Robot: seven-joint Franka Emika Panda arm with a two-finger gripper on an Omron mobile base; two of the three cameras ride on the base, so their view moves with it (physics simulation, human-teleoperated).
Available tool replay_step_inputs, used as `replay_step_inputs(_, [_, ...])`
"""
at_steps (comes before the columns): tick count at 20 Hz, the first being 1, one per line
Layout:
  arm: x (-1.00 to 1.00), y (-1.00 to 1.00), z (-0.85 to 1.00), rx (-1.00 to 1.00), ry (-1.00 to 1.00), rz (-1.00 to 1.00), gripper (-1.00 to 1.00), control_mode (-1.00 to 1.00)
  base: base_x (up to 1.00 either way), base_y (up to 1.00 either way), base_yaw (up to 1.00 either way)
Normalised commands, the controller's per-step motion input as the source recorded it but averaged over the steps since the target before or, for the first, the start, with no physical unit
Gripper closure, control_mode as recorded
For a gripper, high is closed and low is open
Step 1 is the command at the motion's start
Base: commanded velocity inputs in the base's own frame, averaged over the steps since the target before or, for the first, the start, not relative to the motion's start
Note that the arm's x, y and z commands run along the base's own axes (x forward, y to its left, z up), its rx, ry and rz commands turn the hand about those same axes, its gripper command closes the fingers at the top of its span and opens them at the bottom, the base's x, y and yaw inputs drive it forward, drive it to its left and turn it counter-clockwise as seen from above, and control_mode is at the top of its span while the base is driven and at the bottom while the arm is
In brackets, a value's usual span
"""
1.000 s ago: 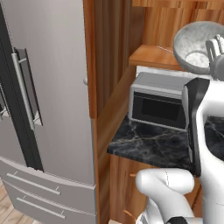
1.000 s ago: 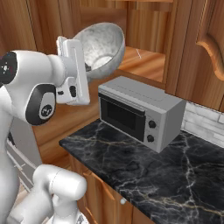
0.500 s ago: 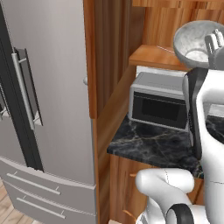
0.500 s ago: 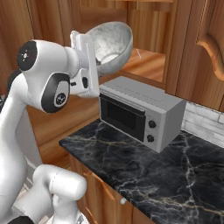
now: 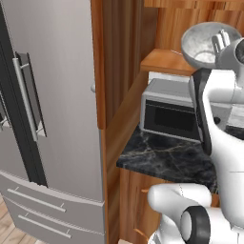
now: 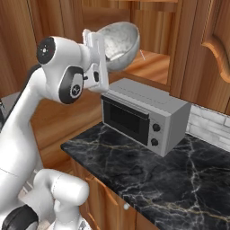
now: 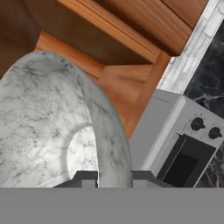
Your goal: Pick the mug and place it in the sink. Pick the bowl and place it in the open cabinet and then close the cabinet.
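My gripper is shut on the rim of the bowl, a grey-white marbled bowl tipped on its side. It is held high above the counter, at the level of the open cabinet's shelf. In the left base view the bowl hangs just in front of the cabinet shelf, with the gripper on its right rim. The bowl sits left of the shelf opening in the right base view, with the gripper at its near rim. The mug and the sink are out of view.
A silver toaster oven stands on the black marble counter directly under the cabinet shelf. A wooden door panel stands edge-on left of the opening. A steel fridge is at the far left. Another panelled wooden door is at the right.
The arm has carried the bowl up and closer to the cabinet shelf, rightward in the right base view. The grip on the rim is unchanged.
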Motion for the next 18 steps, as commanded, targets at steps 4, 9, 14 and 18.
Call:
replay_step_inputs(4, [0.42, -0.12, 0.0, 0.0, 0.0, -0.02, 1.0, -1.0, 0.0, 0.0, 0.0])
replay_step_inputs(9, [0.45, -0.12, 0.0, 0.0, 0.0, -0.02, 1.0, -1.0, 0.0, 0.0, 0.0])
replay_step_inputs(14, [0.43, -0.18, -0.01, 0.02, 0.01, -0.01, 1.0, -1.0, 0.0, 0.0, 0.0])
replay_step_inputs(18, [0.29, -0.26, -0.05, 0.05, 0.03, 0.0, 1.0, -1.0, 0.0, 0.0, 0.0])
